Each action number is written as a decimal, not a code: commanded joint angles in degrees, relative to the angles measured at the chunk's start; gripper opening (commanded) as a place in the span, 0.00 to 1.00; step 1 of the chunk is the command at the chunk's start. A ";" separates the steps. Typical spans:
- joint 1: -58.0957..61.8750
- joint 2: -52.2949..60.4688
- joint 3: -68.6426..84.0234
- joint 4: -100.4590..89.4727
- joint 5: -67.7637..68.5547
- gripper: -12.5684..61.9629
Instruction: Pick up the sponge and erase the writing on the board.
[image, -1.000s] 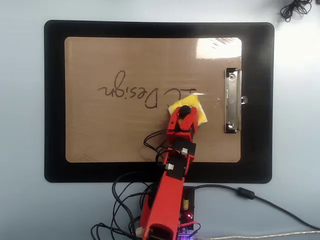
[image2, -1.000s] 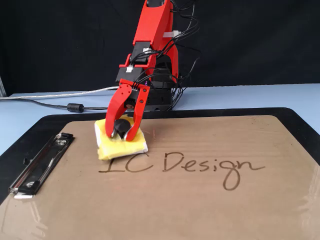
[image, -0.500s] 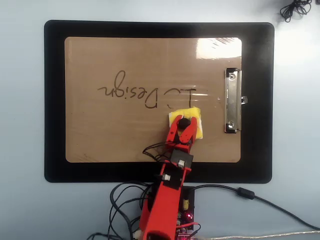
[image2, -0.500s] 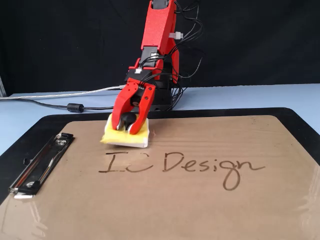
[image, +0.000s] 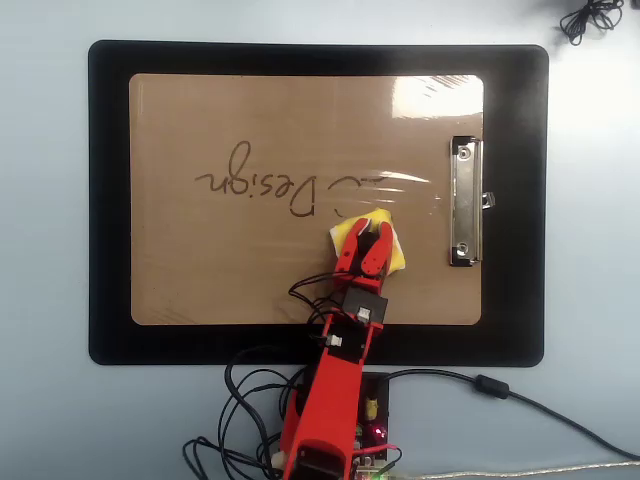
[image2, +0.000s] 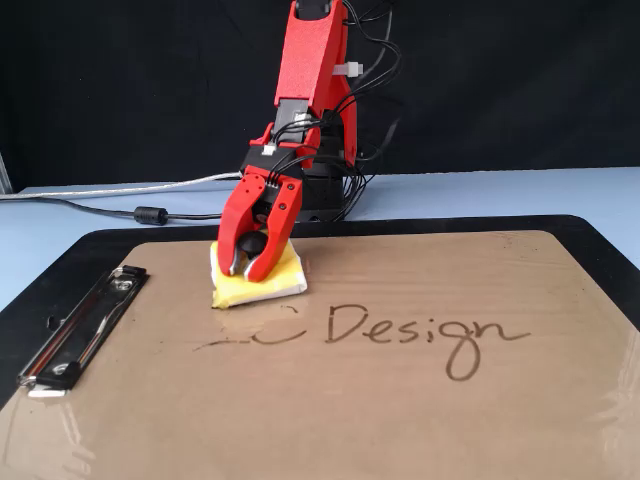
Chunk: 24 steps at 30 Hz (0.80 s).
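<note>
The yellow sponge (image: 392, 247) (image2: 282, 281) lies flat on the brown board (image: 220, 270) (image2: 400, 420), just below the writing's right end in the overhead view. My red gripper (image: 366, 232) (image2: 243, 268) is shut on the sponge, its jaws clamped around the black knob. The writing (image: 255, 182) (image2: 430, 332) still reads "Design" in dark strokes. Its first two letters (image2: 262, 335) are smeared to faint traces beside the sponge. The silver clip (image: 463, 200) (image2: 85, 330) sits on the board's right end in the overhead view.
A black mat (image: 110, 200) (image2: 60, 270) surrounds the board on a pale blue table. The arm's base and loose cables (image: 250, 400) sit at the table's near edge in the overhead view. A grey cable (image2: 110, 200) runs along the table behind the mat.
The gripper has dragged the sponge back and forth over the writing's first two letters. The "I" is nearly wiped away and the "C" is faded; "Design" is unchanged.
</note>
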<state>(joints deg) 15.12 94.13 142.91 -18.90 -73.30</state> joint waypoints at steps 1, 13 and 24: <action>-1.05 -11.95 -9.49 -9.14 -3.60 0.06; -3.69 9.49 1.23 3.78 -4.04 0.06; 4.31 -15.82 -23.38 3.25 -3.52 0.06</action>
<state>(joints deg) 16.96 76.55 117.77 -14.06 -76.73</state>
